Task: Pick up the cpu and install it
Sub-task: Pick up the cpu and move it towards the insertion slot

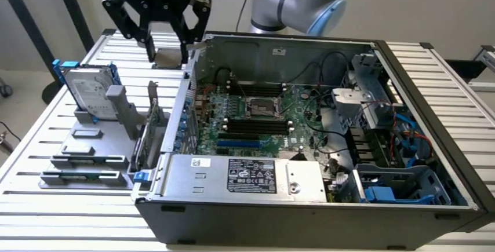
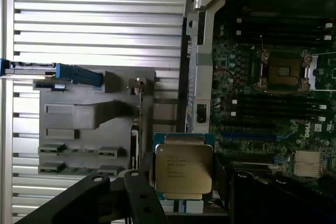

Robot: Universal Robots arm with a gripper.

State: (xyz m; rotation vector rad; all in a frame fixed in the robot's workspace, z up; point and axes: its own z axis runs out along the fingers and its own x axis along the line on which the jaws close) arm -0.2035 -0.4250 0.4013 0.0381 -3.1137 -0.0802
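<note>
The cpu is a small flat square chip with a silver-grey top. It hangs between the black fingers of my gripper, above the slatted table just outside the case's far corner on the exterior view's left. In the wrist view the cpu sits close up, with a green-blue rim and printed text on its lid, and dark fingers flank it. My gripper is shut on the chip. The motherboard's bare socket lies inside the open case, also seen as the socket in the wrist view.
The open computer case takes up the middle and the exterior view's right, with a power supply along its near side. A grey parts holder on the exterior view's left carries a hard drive with blue brackets. Black memory slots run beside the socket.
</note>
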